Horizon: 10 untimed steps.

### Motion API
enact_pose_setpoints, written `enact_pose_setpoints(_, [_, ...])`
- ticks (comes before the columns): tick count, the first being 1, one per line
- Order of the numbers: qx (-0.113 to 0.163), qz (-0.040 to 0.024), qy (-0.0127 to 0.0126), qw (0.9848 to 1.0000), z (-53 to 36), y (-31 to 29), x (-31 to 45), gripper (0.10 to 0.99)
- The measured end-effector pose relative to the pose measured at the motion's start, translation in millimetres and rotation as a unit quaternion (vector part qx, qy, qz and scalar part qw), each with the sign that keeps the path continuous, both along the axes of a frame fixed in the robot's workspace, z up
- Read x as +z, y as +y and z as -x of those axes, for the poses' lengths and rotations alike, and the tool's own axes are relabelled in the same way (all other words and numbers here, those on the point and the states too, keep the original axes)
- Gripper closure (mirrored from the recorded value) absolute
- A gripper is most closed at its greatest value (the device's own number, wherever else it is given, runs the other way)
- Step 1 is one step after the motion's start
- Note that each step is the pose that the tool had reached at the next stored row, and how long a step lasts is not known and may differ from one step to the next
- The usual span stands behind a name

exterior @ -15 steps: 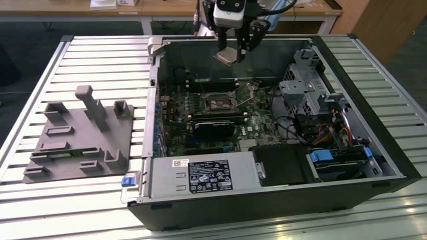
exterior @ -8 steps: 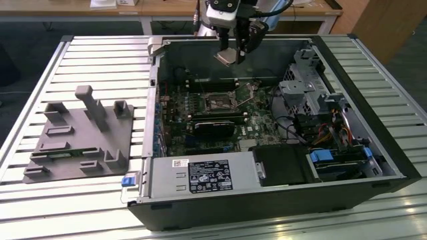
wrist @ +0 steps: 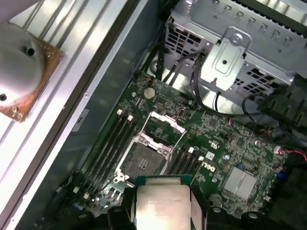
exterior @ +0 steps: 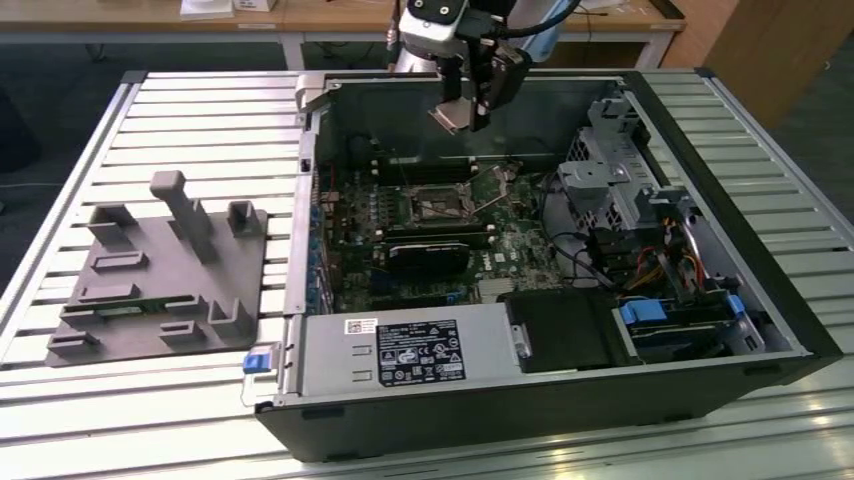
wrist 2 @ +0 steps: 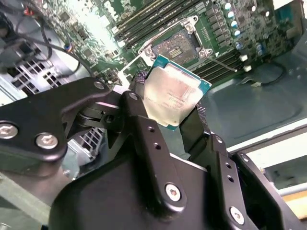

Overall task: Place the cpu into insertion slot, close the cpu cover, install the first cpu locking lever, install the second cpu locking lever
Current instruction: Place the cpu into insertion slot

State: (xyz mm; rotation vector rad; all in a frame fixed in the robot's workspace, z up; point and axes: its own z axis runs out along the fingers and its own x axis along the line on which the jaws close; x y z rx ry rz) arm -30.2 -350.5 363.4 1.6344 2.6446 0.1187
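Observation:
My gripper [exterior: 462,112] hangs over the inside of the open computer case, shut on the cpu [exterior: 450,118]. In both wrist views the cpu [wrist 2: 175,91] [wrist: 162,206] is a flat square chip with a dull metal top and a green edge, clamped between two black fingers [wrist 2: 142,115]. The insertion slot [wrist: 144,162] [wrist 2: 176,45] [exterior: 434,207] lies below it on the green board, its dark centre bare. The cpu cover [wrist: 166,125], a thin silvery frame, stands flipped open at the slot's right side. A thin metal lever [exterior: 495,204] sticks up beside the slot.
Black memory slots [wrist: 111,143] run alongside the slot. A black block [exterior: 427,250] sits just in front of it. A metal drive cage [exterior: 607,170] and cables fill the exterior view's right. A grey fixture [exterior: 160,270] rests on the slatted table to the left.

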Motion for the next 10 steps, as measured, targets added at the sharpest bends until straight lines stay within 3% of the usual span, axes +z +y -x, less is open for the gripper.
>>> enact_pose_setpoints(5, [-0.041, 0.0005, 0.0, 0.9992, 0.0, 0.0, -1.1, 0.545])
enact_pose_setpoints(10, [-0.082, 0.001, 0.0, 0.9966, 0.0, 0.0, -2.2, 0.545])
